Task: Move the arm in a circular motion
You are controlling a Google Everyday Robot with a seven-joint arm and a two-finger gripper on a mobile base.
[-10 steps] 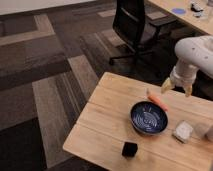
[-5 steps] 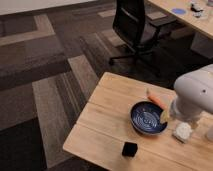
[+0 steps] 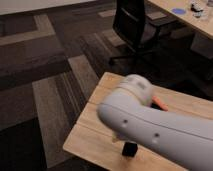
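The arm, a thick glossy white rounded segment with small dark screw holes, fills the lower right of the camera view and lies across the wooden table. Its rounded elbow end sits over the table's middle. The gripper is mostly hidden beneath the arm. An orange object peeks out behind the arm's upper edge. A small black block shows just under the arm near the table's front edge. The blue bowl seen earlier is hidden behind the arm.
A black office chair stands behind the table on the dark patterned carpet. A second wooden desk with a blue disc and small items is at the top right.
The arm has swung from the table's right side toward the left and nearer the camera, now covering the bowl and the white object. The gripper has become mostly hidden beneath the arm.
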